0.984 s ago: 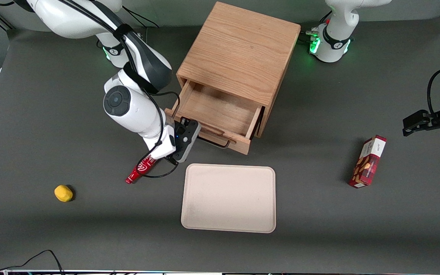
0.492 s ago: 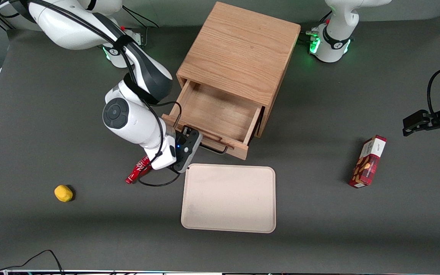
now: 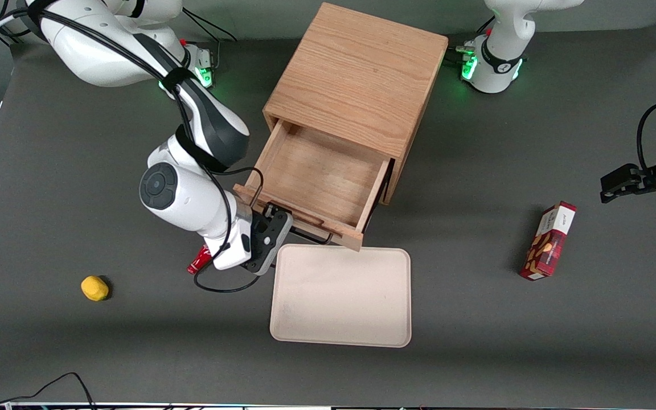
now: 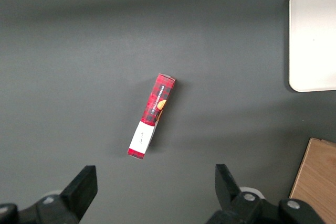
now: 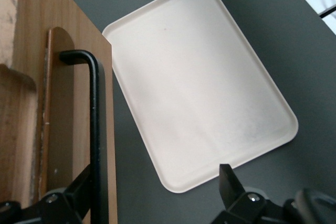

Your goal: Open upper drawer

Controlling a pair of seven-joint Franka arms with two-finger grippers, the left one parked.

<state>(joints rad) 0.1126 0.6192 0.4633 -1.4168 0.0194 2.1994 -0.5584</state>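
The upper drawer [image 3: 319, 176] of the oak cabinet [image 3: 356, 74] stands pulled well out, and its shallow wooden tray body is bare inside. Its black wire handle [image 3: 305, 234] is on the drawer front that faces the front camera. My right gripper [image 3: 274, 219] is at the handle's end toward the working arm. In the right wrist view the gripper [image 5: 152, 184] is open wide. The handle bar [image 5: 94, 129] runs just inside one finger [image 5: 79, 192], and the other finger [image 5: 228, 182] hangs over the table by the tray. The lower drawer is hidden under the upper one.
A beige tray [image 3: 340, 296] lies on the table just in front of the drawer front; it also shows in the right wrist view [image 5: 199, 93]. A red can [image 3: 197, 265] lies by my wrist. A yellow object [image 3: 94, 287] and a red box [image 3: 549, 240] lie farther off.
The upper drawer has slid farther out toward the front camera. My gripper moved the same way at the handle, and the drawer front now reaches the tray's edge.
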